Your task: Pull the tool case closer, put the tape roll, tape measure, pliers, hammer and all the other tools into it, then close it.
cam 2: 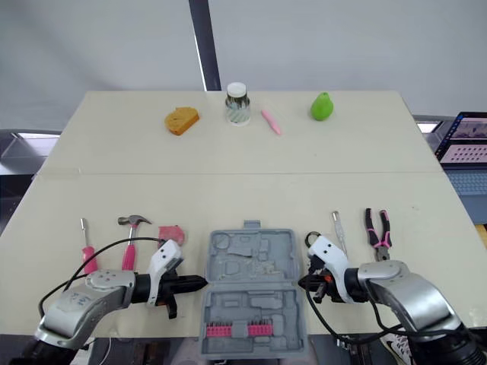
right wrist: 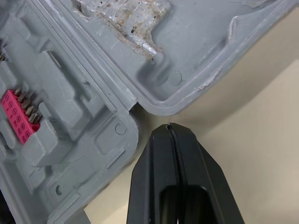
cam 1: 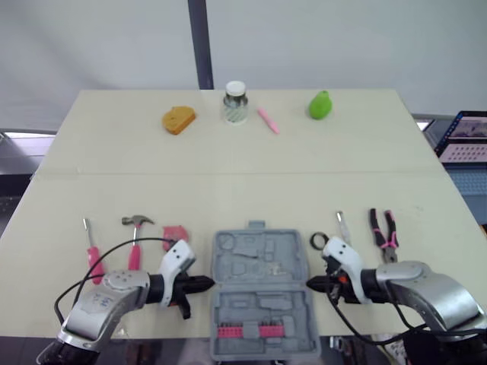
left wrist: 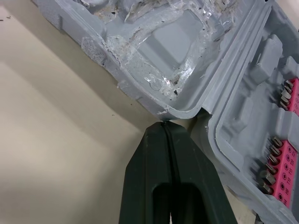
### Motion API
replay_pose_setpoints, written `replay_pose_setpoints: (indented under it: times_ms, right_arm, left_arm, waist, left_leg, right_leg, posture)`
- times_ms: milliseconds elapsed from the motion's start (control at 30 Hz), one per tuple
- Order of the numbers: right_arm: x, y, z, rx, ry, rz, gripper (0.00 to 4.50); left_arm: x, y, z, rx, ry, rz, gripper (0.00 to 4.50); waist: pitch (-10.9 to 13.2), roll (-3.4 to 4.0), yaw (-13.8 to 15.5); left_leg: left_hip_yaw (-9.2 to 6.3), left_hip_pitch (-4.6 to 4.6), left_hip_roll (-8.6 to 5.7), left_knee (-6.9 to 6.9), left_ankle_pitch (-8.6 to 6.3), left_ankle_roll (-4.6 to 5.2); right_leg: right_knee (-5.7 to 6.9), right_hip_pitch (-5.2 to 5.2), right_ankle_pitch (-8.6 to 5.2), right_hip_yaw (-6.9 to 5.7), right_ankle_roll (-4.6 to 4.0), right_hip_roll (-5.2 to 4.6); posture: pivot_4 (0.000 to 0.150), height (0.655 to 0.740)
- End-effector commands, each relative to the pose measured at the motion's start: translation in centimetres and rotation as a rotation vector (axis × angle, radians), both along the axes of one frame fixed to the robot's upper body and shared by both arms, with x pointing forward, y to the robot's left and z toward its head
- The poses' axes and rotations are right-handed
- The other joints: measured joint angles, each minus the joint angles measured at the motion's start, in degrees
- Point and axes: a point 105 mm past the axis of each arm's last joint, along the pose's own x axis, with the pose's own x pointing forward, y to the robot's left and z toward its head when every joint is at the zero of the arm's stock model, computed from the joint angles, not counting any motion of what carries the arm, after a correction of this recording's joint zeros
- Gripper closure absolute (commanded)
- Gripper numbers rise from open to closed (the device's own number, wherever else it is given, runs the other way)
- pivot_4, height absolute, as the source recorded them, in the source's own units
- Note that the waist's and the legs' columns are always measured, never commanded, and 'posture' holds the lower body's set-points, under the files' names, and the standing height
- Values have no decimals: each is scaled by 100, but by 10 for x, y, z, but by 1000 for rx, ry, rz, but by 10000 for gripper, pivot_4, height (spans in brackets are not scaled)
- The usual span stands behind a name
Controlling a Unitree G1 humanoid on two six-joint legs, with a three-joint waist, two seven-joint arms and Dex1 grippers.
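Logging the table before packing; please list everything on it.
Tool case: one, grey, open, near edge.
Bit strips: two, pink, inside case.
Screwdriver: one, pink handle, far left.
Hammer: one, pink handle, beside screwdriver.
Tape measure: one, pink, left of case.
Tape roll: one, dark, right of case.
Slim tool: one, pale, beside roll.
Pliers: one, black-pink, far right.
Lump: one, orange, far edge.
Jar: one, white lid, far edge.
Pen: one, pink, beside jar.
Pear: one, green, far edge.
Left pincer: one, black, left of case.
Right pincer: one, black, right of case.
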Motion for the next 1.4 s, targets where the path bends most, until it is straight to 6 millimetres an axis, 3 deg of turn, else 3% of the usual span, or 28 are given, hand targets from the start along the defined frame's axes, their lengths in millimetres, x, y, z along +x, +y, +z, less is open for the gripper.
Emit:
replay_pose_setpoints:
  times_ms: [33, 233, 367, 533, 767, 933, 1033, 1267, 1300, 1400]
  right_arm:
    - [2, -8, 12, 8, -38, -2, 44855]
    - [-1, -27, 28, 1, -84, -10, 44855]
    - [-5, -38, 39, 5, -126, -14, 44855]
    - [-4, -49, 58, 84, -318, -70, 44855]
    - [-16, -64, 61, 124, -505, -168, 44855]
    - [-38, -72, 54, 158, -466, -199, 44855]
    - [-52, -79, 43, 169, -382, -218, 36701]
    - [-69, -81, 27, 172, -330, -235, 3030]
    - [-70, -81, 26, 172, -330, -235, 0]
    - [-70, -80, 25, 168, -343, -230, 0]
  left_arm:
    - [-2, 9, 17, -35, -25, 9, 45000]
    - [-13, 19, 53, -122, -59, -18, 45000]
    - [-16, 26, 65, -136, -110, -16, 45000]
    - [-16, 38, 99, -234, -442, 9, 45000]
    - [-37, 60, 84, -210, -537, 20, 45000]
    - [-58, 72, 63, -165, -539, 27, 45000]
    - [-64, 75, 54, -158, -531, 57, 36808]
    - [-75, 77, 42, -166, -512, 94, 4260]
    - [-75, 78, 41, -161, -517, 99, 189]
    - [-77, 78, 40, -163, -530, 97, 189]
  waist:
    - [0, -1, -4]
    - [1, -1, 6]
    - [1, -2, 7]
    - [2, -3, 15]
    - [1, -5, 15]
    - [1, -4, 10]
    - [-1, -7, 12]
    - [-2, -7, 6]
    - [-2, -7, 2]
    - [-3, -8, 1]
  left_leg:
    - [-1, 0, 0, 0, 0, 0]
    - [-1, -1, -1, -2, -1, 2]
    - [-2, 3, -3, -4, -2, 2]
    - [-1, 3, -3, -6, -2, 3]
    - [16, 9, -3, -7, -4, 6]
    - [19, 12, -1, -10, -17, 10]
    - [18, 12, -1, -9, -22, 18]
    - [13, 13, 0, -13, -40, 39]
    - [13, 14, 0, -13, -40, 38]
    - [14, 14, 1, -13, -40, 38]
  right_leg:
    - [0, 0, 0, 0, 0, 0]
    - [-4, 2, 0, -5, -1, -9]
    - [-11, 12, 0, -16, -1, -14]
    - [-16, 15, 0, -20, -1, -12]
    - [-16, 14, 0, -29, 0, -8]
    - [-22, 15, 0, -18, 0, -9]
    - [-25, 17, 0, -13, 0, -14]
    - [-37, 21, -2, -15, -4, -20]
    - [-38, 22, -2, -15, -4, -20]
    - [-39, 23, -2, -15, -4, -20]
  posture:
    - [1500, 6950]
    - [1500, 6950]
    - [1500, 6950]
    - [1500, 6950]
    - [1500, 6950]
    - [1500, 6950]
    - [1500, 6950]
    - [1500, 6950]
    - [1500, 6950]
    - [1500, 6950]
